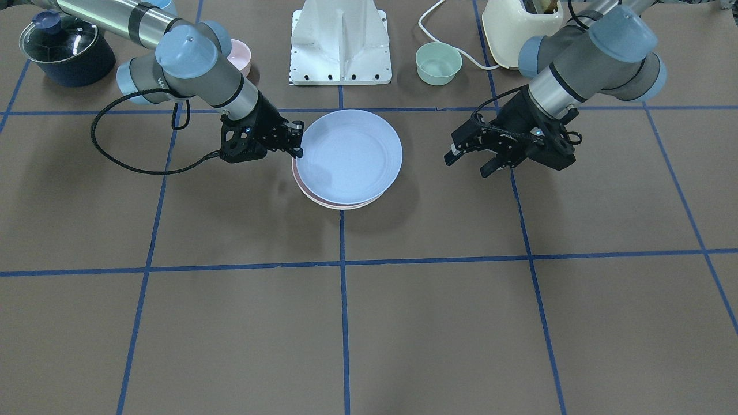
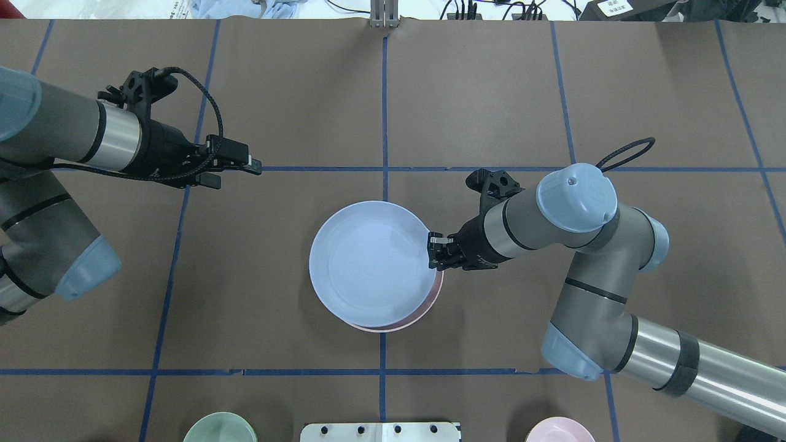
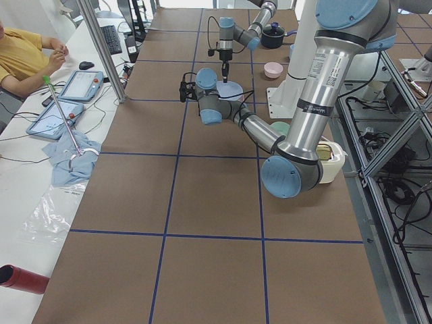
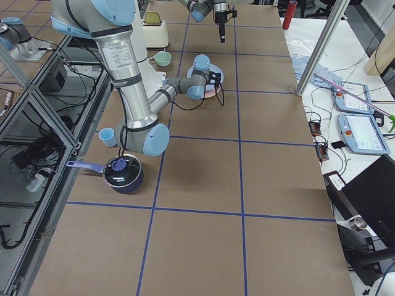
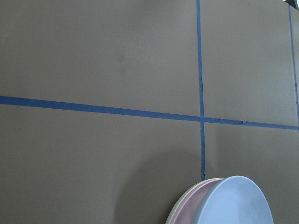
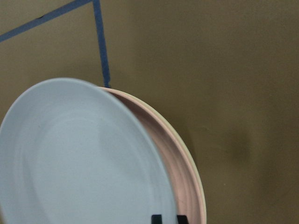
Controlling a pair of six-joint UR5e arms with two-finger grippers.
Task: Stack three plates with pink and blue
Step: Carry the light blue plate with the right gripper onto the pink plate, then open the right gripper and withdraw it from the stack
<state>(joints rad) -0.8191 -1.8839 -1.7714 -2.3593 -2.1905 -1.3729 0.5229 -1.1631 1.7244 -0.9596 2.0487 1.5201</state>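
Right gripper [image 2: 437, 252] here: my fingers are pinched shut on the right-hand rim of the blue plate [image 2: 368, 270], right in the middle of the table [image 2: 491, 92]. The pink plate [image 2: 430, 305] is directly under it. There's a paler edge [image 5: 177, 211] below the pink that I take to be the cream one, though only a sliver shows, so I wouldn't swear to it.

The blue isn't centred. It sits a bit left and far of the pink, which leaves a pink crescent peeking out on the near-right side. From my wrist camera it also looks tipped, with my side higher than the far side. I can't tell whether the left edge is already resting on the pink.

My left gripper [image 2: 241, 174] is hanging open and empty, well off to the far left, so it's out of the way.

So I reckon this is the placing step, and the stack is nearly done. My plan:
- Slide the blue a touch toward me and to the right, until the pink crescent evens out all round.
- Level it as I lower it, so it doesn't land on one edge and skate.
- Open only once the rim has settled.
- Back straight out to the right and keep low. My lower finger sits between the two rims, and lifting early could drag the blue off again.
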